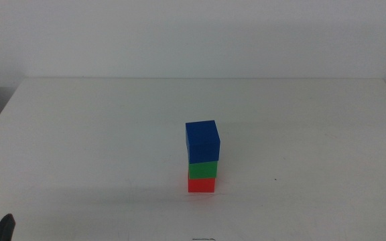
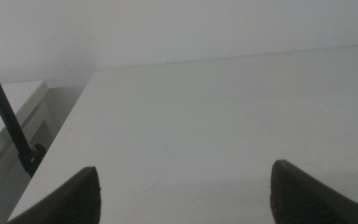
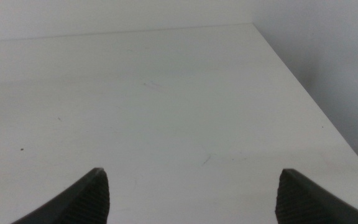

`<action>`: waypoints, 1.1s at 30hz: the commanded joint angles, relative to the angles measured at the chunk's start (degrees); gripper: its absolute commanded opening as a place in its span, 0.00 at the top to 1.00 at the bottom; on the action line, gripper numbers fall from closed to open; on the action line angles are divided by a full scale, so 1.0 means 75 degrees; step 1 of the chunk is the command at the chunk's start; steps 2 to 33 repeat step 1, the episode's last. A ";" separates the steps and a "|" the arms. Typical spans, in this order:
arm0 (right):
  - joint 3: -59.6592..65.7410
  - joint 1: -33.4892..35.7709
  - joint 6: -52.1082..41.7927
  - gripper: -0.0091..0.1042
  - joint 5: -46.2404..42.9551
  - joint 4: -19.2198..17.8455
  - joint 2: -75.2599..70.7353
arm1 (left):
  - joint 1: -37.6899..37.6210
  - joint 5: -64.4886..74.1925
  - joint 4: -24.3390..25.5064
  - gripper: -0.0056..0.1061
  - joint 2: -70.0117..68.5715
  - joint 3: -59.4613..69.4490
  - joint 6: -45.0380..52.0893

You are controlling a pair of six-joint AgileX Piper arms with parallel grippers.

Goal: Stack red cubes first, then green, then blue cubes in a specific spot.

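Three cubes stacked approx. bench (image 1: pixel 79 134) centre: red cube (image 1: pixel 201 185) at base, green cube (image 1: pixel 203 169) mid, blue cube (image 1: pixel 202 141) top. Stack sequence appears complete. Left gripper (image 2: pixel 182 193) parked at 7 o'clock, jaws apart, empty. Right gripper (image 3: pixel 191 196) likewise spread, empty.

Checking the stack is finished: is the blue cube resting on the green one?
Touching: the middle view shows the blue cube sitting directly on the green cube.

Upright 3-cube stack mid-table: red cube (image 1: pixel 201 185) at bottom, green cube (image 1: pixel 203 169) between, blue cube (image 1: pixel 202 140) on top.
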 commanded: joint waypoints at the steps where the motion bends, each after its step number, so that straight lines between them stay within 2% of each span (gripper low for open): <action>1: -0.0135 -0.0047 -0.0099 0.27 -0.0586 -0.0039 -0.0173 | -0.0002 -0.0600 -0.0108 0.11 -0.0165 -0.0034 -0.0114; 33: -0.0135 -0.0047 -0.0099 0.27 -0.0586 -0.0039 -0.0173 | -0.0002 -0.0600 -0.0108 0.11 -0.0165 -0.0034 -0.0114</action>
